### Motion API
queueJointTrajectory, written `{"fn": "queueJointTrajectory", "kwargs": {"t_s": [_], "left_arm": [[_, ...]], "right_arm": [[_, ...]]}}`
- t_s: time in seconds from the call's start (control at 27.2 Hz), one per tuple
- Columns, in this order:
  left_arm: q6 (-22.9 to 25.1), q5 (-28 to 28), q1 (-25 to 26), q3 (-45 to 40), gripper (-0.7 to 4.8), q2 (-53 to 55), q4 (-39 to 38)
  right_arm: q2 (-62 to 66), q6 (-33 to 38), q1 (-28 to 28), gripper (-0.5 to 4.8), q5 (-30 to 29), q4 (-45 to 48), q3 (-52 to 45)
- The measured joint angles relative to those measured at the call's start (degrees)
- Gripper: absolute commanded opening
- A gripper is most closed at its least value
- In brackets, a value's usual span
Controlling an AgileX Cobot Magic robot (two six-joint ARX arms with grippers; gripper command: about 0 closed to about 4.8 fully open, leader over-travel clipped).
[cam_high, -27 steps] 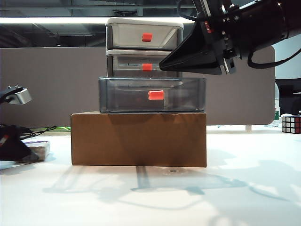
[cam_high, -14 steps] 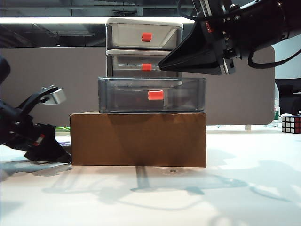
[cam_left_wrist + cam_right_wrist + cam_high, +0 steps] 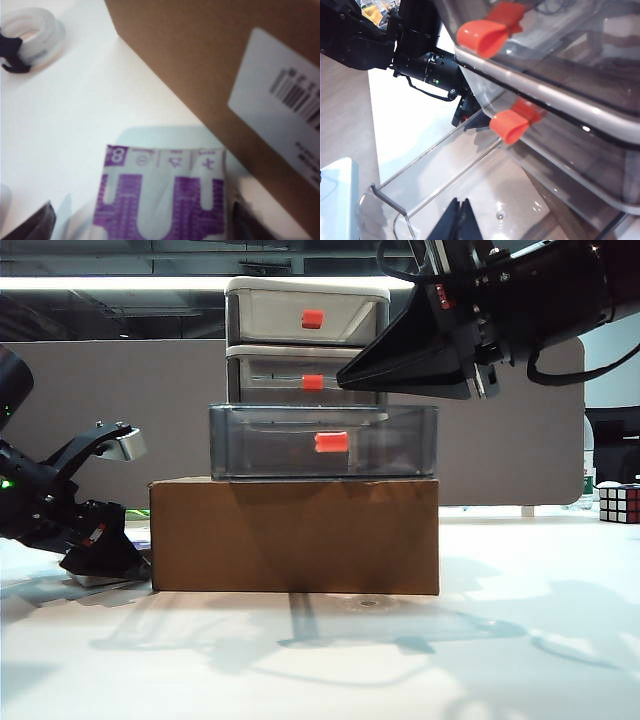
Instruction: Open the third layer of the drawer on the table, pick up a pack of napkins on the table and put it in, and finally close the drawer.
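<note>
The drawer point(image 3: 306, 340) stands on a brown cardboard box point(image 3: 294, 535). Its third layer point(image 3: 322, 440), smoky grey with a red-orange handle, is pulled out. The pack of napkins point(image 3: 160, 200), purple and white, lies on the table point(image 3: 75, 125) beside the box point(image 3: 200, 65). My left gripper point(image 3: 140, 220) is open and straddles the pack, one dark finger on each side. In the exterior view it sits low at the left point(image 3: 100, 560) and hides the pack. My right gripper point(image 3: 460, 220) is shut and empty, hovering over the open drawer's clear wall point(image 3: 395, 200), high at the right point(image 3: 345, 380).
A white tape ring point(image 3: 30, 35) lies on the table beyond the pack. A Rubik's cube point(image 3: 618, 503) sits at the far right. The two upper drawers' red-orange handles point(image 3: 487, 32) point(image 3: 512, 125) jut out close to my right gripper. A grey partition point(image 3: 110, 420) runs behind.
My left arm has swung right toward the cardboard box and now sits over the pack of napkins, covering it. The right arm and the open drawer have not moved.
</note>
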Motion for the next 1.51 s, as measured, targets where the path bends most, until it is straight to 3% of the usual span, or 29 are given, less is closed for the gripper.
{"fn": "queueJointTrajectory", "kwargs": {"t_s": [0.07, 0.26, 0.37, 0.66, 0.81, 0.88, 1.21, 1.36, 1.51], "left_arm": [[-0.4, 0.2, 0.0, 0.0, 4.28, 0.0, -0.5], [-1.1, 1.2, 0.0, 0.0, 2.10, 0.0, -2.1], [-1.1, 1.8, 0.0, 0.1, 1.49, 0.0, -2.3], [-1.1, 1.4, 0.0, 0.3, 1.47, -0.5, -3.0], [-1.0, -2.6, 0.0, -0.1, 1.48, -5.0, -7.7], [-1.0, -5.1, 0.0, -0.1, 1.53, -12.3, -12.3], [-1.2, -3.7, -3.2, 0.0, 1.56, -36.4, -37.2], [-3.3, -1.3, -9.3, 0.0, 1.57, -45.6, -43.7], [-4.2, 0.1, -17.2, 0.0, 1.57, -48.7, -41.4]], "right_arm": [[0.0, 0.0, 0.0, -0.06, 0.0, 0.0, 0.0], [0.0, 0.0, 0.0, -0.06, 0.0, 0.0, 0.0], [0.0, 0.0, 0.0, -0.06, 0.0, 0.0, 0.0], [0.0, 0.0, 0.0, -0.06, 0.0, -0.7, 0.0], [0.0, 0.0, 0.0, -0.06, 0.0, -0.7, 0.0], [-0.1, 0.0, 0.0, -0.06, 0.0, -0.7, 0.0], [-2.9, 0.2, 0.0, -0.06, 0.0, -0.7, 0.0], [-4.6, 0.4, 0.0, -0.06, 0.0, -0.7, 0.0], [-5.6, 0.6, 0.0, -0.06, 0.1, -0.6, 0.0]]}}
